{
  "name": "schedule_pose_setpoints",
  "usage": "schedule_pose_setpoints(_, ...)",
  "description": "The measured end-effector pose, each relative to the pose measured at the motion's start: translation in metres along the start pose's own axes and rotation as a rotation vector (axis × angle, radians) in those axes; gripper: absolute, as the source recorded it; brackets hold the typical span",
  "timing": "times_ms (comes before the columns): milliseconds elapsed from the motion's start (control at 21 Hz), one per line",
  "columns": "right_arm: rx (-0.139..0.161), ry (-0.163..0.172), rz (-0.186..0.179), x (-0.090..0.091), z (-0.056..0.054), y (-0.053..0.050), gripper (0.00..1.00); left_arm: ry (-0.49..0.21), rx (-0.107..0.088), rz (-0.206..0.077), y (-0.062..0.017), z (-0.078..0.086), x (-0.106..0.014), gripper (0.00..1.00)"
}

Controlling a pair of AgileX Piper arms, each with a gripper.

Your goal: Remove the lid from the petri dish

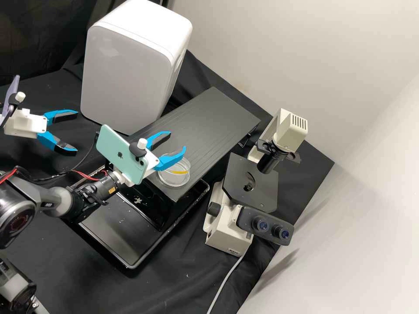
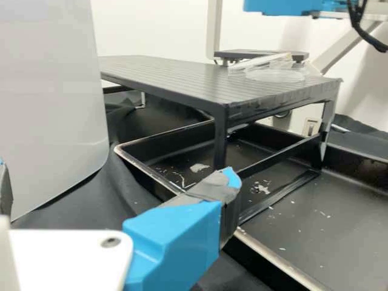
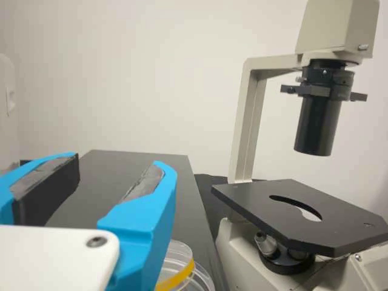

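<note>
**Approach Stage: Removal Not Yet Begun**

Progress, as judged: the lid (image 2: 262,60) is in no grip. The grasp, the lift and the set-down are all left to do.

At 9 o'clock in the high view, the left end effector (image 1: 75,131) hangs above the black cloth surface (image 1: 196,270). Its blue fingers are spread and hold nothing, and it is well apart from the work.

At 11 o'clock stands a white appliance (image 1: 131,61) of smooth plastic with rounded corners.

Near centre, the right end effector (image 1: 174,144) hovers just above the petri dish (image 1: 174,172), which lies at its 5 o'clock. Its fingers are apart with nothing between them.

The dish is a shallow round of clear plastic with a yellow band across it. It rests at the near end of a raised platform (image 1: 205,117), a dark, finely ribbed, rigid slab on legs.

In the left wrist view the lid reads as a clear edge tilted over the dish. Whether it sits askew cannot be confirmed.

Under the platform lies a glossy black tray (image 1: 113,231), flecked with white residue.

At 4 o'clock from the dish stands a microscope (image 1: 257,192) with a cream body and a matt black stage.
</note>
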Motion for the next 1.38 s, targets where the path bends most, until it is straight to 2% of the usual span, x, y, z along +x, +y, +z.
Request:
schedule_pose_setpoints(381, 0.000, -0.004, -0.002, 0.000, 0.001, -0.001, 0.00, 0.004, -0.002, 0.001, 0.0001, 0.000, 0.000, 1.00)
schedule_pose_setpoints(428, 0.000, -0.004, -0.002, 0.000, 0.001, -0.001, 1.00, 0.004, -0.002, 0.001, 0.0001, 0.000, 0.000, 1.00)
schedule_pose_setpoints(951, -0.015, -0.005, -0.001, 0.000, 0.001, -0.001, 1.00, 0.004, -0.002, 0.001, 0.0001, 0.000, 0.000, 1.00)
schedule_pose_setpoints(1046, -0.028, -0.007, -0.003, 0.000, 0.001, -0.001, 1.00, 0.004, -0.002, 0.001, 0.0001, 0.000, 0.000, 1.00)
schedule_pose_setpoints(1189, -0.051, -0.032, -0.010, 0.001, 0.005, -0.006, 1.00, 0.004, -0.002, 0.001, 0.0001, 0.000, 0.000, 1.00)
schedule_pose_setpoints(1379, -0.051, -0.060, -0.023, 0.002, 0.009, -0.012, 1.00, 0.004, -0.002, 0.001, 0.0001, 0.000, 0.000, 1.00)
